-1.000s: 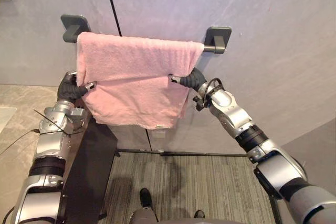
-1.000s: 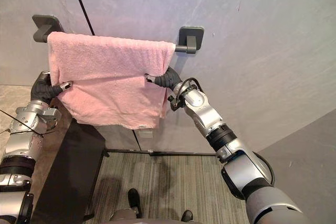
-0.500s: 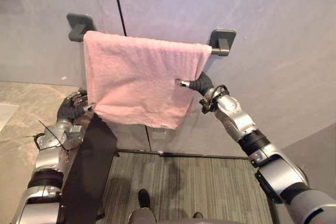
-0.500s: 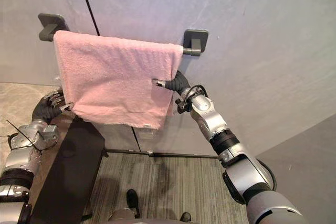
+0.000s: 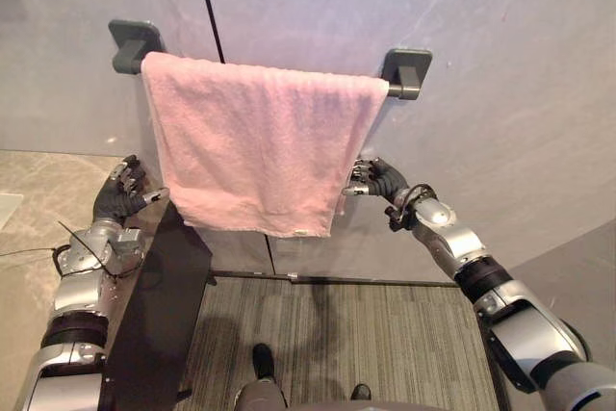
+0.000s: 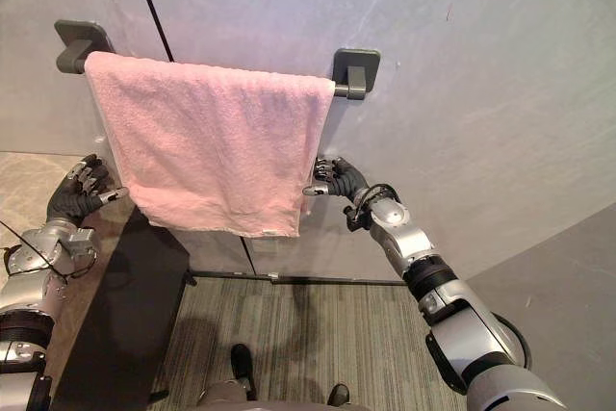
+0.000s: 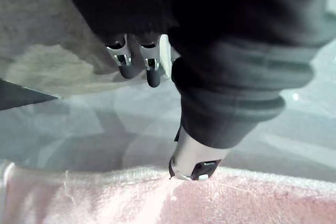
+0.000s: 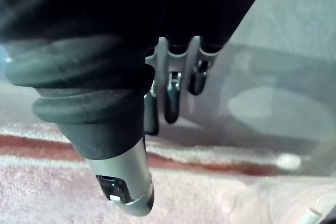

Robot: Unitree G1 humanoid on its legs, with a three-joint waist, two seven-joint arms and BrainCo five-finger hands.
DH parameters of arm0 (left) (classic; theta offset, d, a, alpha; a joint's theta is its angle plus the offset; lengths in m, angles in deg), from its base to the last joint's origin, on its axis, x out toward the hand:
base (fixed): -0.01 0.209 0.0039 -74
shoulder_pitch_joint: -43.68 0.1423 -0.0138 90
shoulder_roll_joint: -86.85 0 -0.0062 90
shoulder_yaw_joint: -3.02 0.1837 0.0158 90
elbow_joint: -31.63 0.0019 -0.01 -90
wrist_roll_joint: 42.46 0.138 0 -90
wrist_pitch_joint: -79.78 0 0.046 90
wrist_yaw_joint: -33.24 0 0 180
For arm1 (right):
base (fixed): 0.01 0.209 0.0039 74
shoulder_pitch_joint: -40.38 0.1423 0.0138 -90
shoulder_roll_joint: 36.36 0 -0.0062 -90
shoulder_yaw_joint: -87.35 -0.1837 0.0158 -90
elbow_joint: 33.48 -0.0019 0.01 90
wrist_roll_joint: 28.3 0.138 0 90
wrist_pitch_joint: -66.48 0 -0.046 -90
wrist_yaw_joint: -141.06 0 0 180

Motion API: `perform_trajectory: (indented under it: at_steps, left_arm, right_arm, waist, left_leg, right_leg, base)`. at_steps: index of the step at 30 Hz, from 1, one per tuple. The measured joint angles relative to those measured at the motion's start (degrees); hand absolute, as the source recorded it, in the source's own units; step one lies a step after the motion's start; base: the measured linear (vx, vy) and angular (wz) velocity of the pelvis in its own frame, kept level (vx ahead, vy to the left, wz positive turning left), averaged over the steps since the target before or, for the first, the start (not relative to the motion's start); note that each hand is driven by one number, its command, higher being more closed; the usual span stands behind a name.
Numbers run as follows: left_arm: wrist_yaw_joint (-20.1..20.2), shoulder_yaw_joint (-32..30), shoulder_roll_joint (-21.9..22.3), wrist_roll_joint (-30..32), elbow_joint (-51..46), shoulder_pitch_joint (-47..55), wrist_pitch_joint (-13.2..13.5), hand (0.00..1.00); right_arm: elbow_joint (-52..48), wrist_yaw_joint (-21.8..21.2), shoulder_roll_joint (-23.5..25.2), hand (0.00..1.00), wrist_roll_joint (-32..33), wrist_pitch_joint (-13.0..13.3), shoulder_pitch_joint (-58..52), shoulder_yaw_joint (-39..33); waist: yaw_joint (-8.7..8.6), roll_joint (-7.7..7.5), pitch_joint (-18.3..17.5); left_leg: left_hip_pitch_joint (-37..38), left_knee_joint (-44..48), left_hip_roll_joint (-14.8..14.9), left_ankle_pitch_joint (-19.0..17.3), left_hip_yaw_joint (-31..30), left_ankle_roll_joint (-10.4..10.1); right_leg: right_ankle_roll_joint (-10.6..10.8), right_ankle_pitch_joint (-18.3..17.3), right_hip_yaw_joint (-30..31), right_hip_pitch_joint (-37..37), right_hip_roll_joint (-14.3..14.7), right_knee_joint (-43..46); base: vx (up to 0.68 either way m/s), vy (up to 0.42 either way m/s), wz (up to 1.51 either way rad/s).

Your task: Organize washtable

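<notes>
A pink towel (image 5: 258, 146) hangs folded over a dark wall rail, between the left bracket (image 5: 132, 43) and the right bracket (image 5: 405, 70). My left hand (image 5: 120, 196) is open just off the towel's lower left edge, fingers spread and holding nothing. Beside the towel's lower right edge, my right hand (image 5: 373, 178) is open too, fingers relaxed and clear of the cloth. In the left wrist view the thumb (image 7: 195, 161) sits close above the pink towel (image 7: 105, 198). The right wrist view shows the towel (image 8: 63, 192) just past the thumb (image 8: 123, 182).
A grey wall (image 5: 500, 93) with a dark vertical seam (image 5: 207, 7) backs the rail. A black cabinet side (image 5: 159, 324) stands at lower left beside a pale stone counter (image 5: 38, 190). Grey carpet (image 5: 366, 334) lies below, where a person's shoe (image 5: 262, 361) shows.
Both hands have let go of the towel and opened. They drew down and outwards from its edges, and the towel now hangs flat and straighter on the rail.
</notes>
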Motion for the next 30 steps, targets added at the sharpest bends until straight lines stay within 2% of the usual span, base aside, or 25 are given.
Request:
perform_trajectory:
  at_steps: [2, 6, 9, 12, 16, 18, 22, 25, 26, 27, 28, 30]
  left_arm:
    - [-0.2, -0.6, -0.5, 0.0, -1.5, 0.0, 0.0, 0.00]
    - [-1.7, -7.0, -1.3, -0.2, -3.1, 0.0, 0.0, 0.00]
    - [-3.1, -13.1, -4.3, -2.2, -4.3, 0.2, 0.1, 0.00]
    - [-3.9, -16.9, -6.8, -2.8, -6.4, 2.3, 0.3, 0.00]
    - [-4.5, -21.4, -10.3, -3.2, -7.2, 4.5, 0.3, 0.00]
    - [-5.9, -24.3, -10.6, -2.5, -11.6, 6.4, 0.3, 0.00]
    - [-7.9, -25.0, -10.6, -1.4, -18.7, 7.1, 0.3, 0.00]
    - [-9.0, -24.8, -9.3, -1.4, -31.5, 8.1, 0.7, 0.00]
    - [-8.9, -24.4, -8.3, -1.3, -37.2, 8.1, 1.4, 0.00]
    - [-8.7, -23.2, -7.1, -0.3, -43.5, 7.8, 2.7, 0.00]
    - [-8.7, -23.0, -6.9, -0.1, -44.4, 7.7, 2.9, 0.00]
    - [-8.7, -21.5, -5.0, 0.9, -50.6, 5.5, 4.8, 0.00]
  right_arm:
    - [-0.1, 0.0, -0.1, 0.00, -0.1, -0.2, -2.0, -2.5]
    - [0.1, 0.3, -2.5, 0.00, -2.3, -0.6, -8.3, -12.6]
    - [0.2, 2.1, -6.6, 0.00, -4.1, -0.7, -13.1, -23.1]
    - [0.1, 3.7, -8.5, 0.00, -4.5, -0.7, -16.1, -29.5]
    - [0.0, 6.7, -10.3, 0.00, -4.4, -0.6, -19.8, -39.8]
    - [-1.4, 8.7, -10.5, 0.00, -4.4, -0.5, -21.1, -42.8]
    - [-8.1, 11.5, -10.4, 0.00, -4.4, -0.2, -23.1, -45.0]
    - [-18.4, 13.7, -10.0, 0.00, -4.4, -0.2, -23.4, -45.0]
    - [-25.2, 13.7, -10.0, 0.00, -4.4, 1.3, -23.2, -44.4]
    - [-33.3, 12.9, -10.0, 0.00, -4.1, 4.2, -22.1, -43.0]
    - [-34.6, 12.7, -10.0, 0.00, -3.9, 4.9, -21.7, -42.6]
    - [-41.6, 11.0, -9.4, 0.00, -1.9, 8.8, -16.5, -37.4]
  waist:
    - [0.03, 0.11, 0.1]
    - [0.04, 0.63, 0.4]
    - [-0.19, 1.57, 0.4]
    - [-1.49, 2.37, -0.1]
    - [-1.55, 3.75, -1.5]
    - [-1.69, 3.70, -3.0]
    - [-1.53, 3.82, -4.2]
    - [-2.97, 4.27, -4.6]
    - [-3.29, 4.49, -4.7]
    - [-3.48, 4.71, -5.1]
    - [-3.49, 4.74, -5.2]
    - [-3.50, 4.99, -5.5]
  left_leg:
    - [0.0, 0.0, -0.1, 0.0, 0.0, 0.0]
    - [0.6, 0.0, -0.3, 0.0, -0.1, 0.0]
    - [0.7, 0.0, -0.4, 0.0, -0.7, 0.0]
    - [0.8, 0.0, -0.7, -0.2, -1.5, -0.3]
    - [1.2, 0.0, -1.2, -0.3, -2.2, -0.3]
    - [1.3, 0.1, -1.3, -0.3, -3.0, -0.3]
    - [1.6, 0.3, -1.3, -0.3, -3.8, -0.3]
    - [1.9, 0.3, -1.7, -0.2, -4.6, -0.2]
    - [2.4, 0.3, -1.9, -0.2, -4.6, -0.2]
    - [3.1, 0.3, -2.1, -0.2, -4.7, -0.2]
    - [3.1, 0.3, -2.1, -0.2, -4.7, -0.2]
    - [3.8, 0.1, -1.9, -0.2, -4.9, -0.3]
  right_leg:
    - [0.0, 0.0, 0.0, 0.1, 0.0, -0.1]
    - [0.0, 0.0, -0.2, 0.9, -0.1, -0.1]
    - [0.0, -0.2, -0.7, 1.1, 0.0, 0.0]
    - [0.1, -0.6, -1.6, 1.3, -0.1, 0.0]
    - [0.4, -1.2, -2.3, 2.2, -0.2, 0.0]
    - [0.6, -1.6, -3.1, 2.6, -0.1, 0.1]
    - [0.7, -2.3, -3.8, 3.1, -0.1, 1.0]
    - [0.9, -3.0, -4.6, 3.2, -1.0, 2.2]
    - [0.9, -3.0, -4.4, 3.6, -1.2, 2.2]
    - [1.0, -3.1, -4.4, 4.2, -1.3, 2.2]
    - [1.0, -3.1, -4.3, 4.3, -1.3, 2.2]
    - [0.9, -3.1, -4.4, 5.0, -1.2, 2.2]
  base:
    - [0.00, 0.000, 0.00]
    - [0.00, 0.000, 0.01]
    - [-0.03, 0.007, 0.06]
    - [-0.04, 0.013, 0.15]
    - [0.01, -0.004, 0.10]
    - [0.04, -0.016, 0.19]
    - [0.03, -0.020, 0.12]
    - [0.01, 0.006, 0.10]
    - [0.00, 0.000, 0.00]
    - [0.01, -0.001, -0.05]
    - [0.00, 0.000, 0.00]
    - [-0.02, -0.008, 0.01]
